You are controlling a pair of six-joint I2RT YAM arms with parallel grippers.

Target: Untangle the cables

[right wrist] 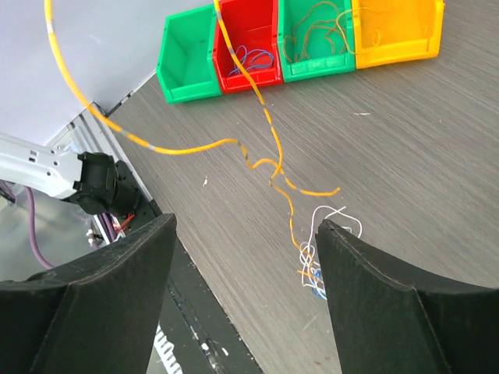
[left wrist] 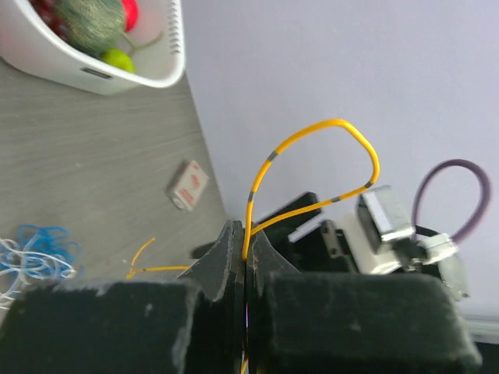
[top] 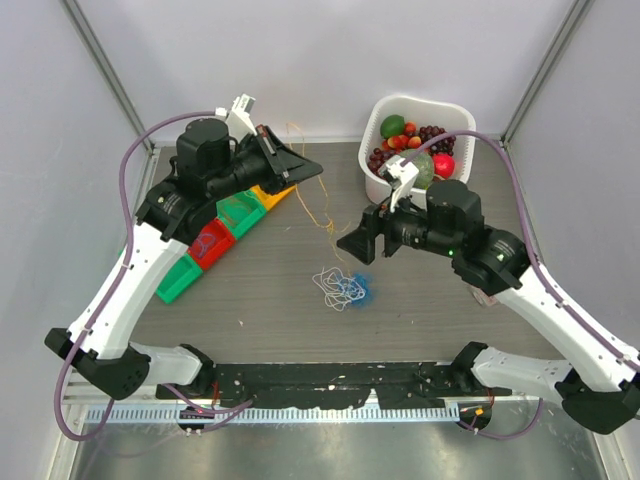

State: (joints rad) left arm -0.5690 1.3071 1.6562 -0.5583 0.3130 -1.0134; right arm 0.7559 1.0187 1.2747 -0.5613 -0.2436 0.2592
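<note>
The cables lie as a small bunch of white and blue loops mid-table, also visible as the bunch in the right wrist view. A yellow-orange cable rises from the bunch to my left gripper, which hangs high above the table. That gripper is shut on the yellow cable, which loops out above the fingertips. My right gripper hovers high above the bunch. Its jaws stand wide apart with nothing between them, and the yellow cable runs in front.
A row of bins stands at the left: yellow, green holding thin wires, red holding blue wire, and green. A white basket of fruit is at the back right. A small box lies on the table.
</note>
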